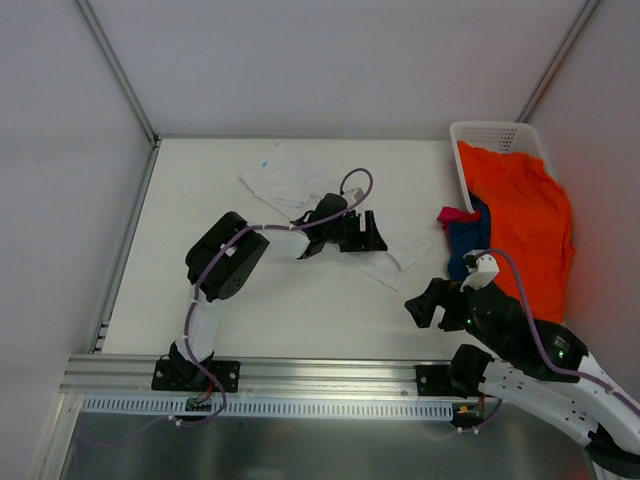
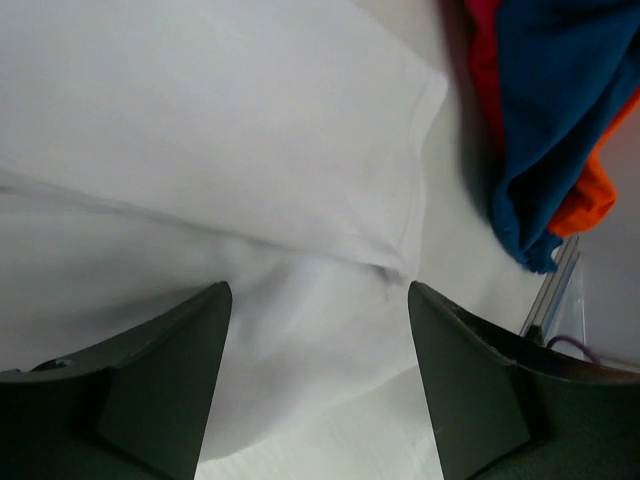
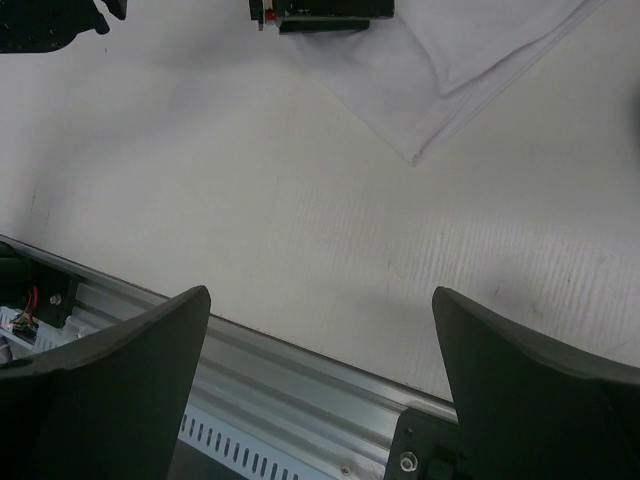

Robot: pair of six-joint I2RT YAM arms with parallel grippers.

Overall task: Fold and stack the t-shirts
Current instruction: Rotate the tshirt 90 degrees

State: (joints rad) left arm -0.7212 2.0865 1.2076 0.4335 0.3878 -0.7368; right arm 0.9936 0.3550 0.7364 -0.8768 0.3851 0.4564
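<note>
The left arm, elbow bent, reaches to the middle of the tabletop (image 1: 290, 320), its left gripper (image 1: 368, 234) tipped down, jaws apart over the crumpled white t-shirt (image 1: 281, 180) spread toward the far edge, while the right gripper (image 1: 427, 303) hovers near the near-right corner, jaws wide.

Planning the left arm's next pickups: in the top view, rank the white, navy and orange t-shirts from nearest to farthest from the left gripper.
1. white t-shirt, under the left gripper, mid-table.
2. navy t-shirt, off to the right.
3. orange t-shirt, farthest right, beyond the navy one.
</note>
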